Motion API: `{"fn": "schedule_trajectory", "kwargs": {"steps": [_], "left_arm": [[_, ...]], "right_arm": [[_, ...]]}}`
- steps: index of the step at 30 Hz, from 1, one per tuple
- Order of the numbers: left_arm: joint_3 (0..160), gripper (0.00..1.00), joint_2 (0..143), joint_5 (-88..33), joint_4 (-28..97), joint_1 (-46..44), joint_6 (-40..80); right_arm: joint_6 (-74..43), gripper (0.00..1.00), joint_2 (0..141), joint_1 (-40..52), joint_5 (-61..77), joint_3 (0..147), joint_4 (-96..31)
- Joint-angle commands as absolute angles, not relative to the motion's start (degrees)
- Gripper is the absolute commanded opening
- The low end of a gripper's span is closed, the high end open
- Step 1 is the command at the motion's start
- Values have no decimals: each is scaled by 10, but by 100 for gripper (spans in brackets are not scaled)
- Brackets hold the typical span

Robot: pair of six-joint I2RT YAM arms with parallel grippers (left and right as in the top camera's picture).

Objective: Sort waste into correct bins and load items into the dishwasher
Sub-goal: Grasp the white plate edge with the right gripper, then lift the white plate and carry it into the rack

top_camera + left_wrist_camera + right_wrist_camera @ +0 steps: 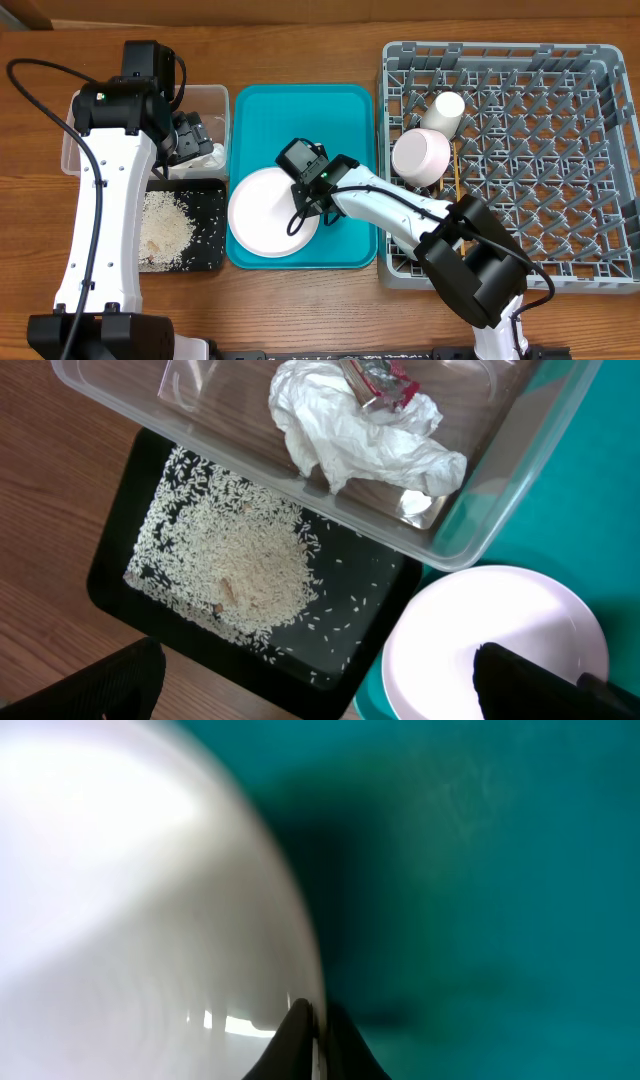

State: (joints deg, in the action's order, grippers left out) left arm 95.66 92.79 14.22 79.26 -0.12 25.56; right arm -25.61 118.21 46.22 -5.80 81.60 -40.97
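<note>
The right gripper (316,1025) is pinched together on the rim of the white plate (262,215), which lies on the near-left part of the teal tray (340,110). The left gripper (192,135), jaws spread wide, hangs left of the teal tray over the clear tub (215,100) holding the napkin (350,435) and red wrapper (385,382). The black tray (125,540) with rice (250,565) also sits left of the teal tray. Right of the teal tray, the dish rack (560,150) holds the pink bowl (420,155) and white cup (445,110).
</note>
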Motion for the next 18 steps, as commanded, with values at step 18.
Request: {"fn": "schedule_trajectory", "kwargs": {"steps": [18], "left_arm": [[962, 100, 926, 150, 792, 0, 258]], "right_arm": [[-223, 4, 881, 407, -563, 957, -748]]}}
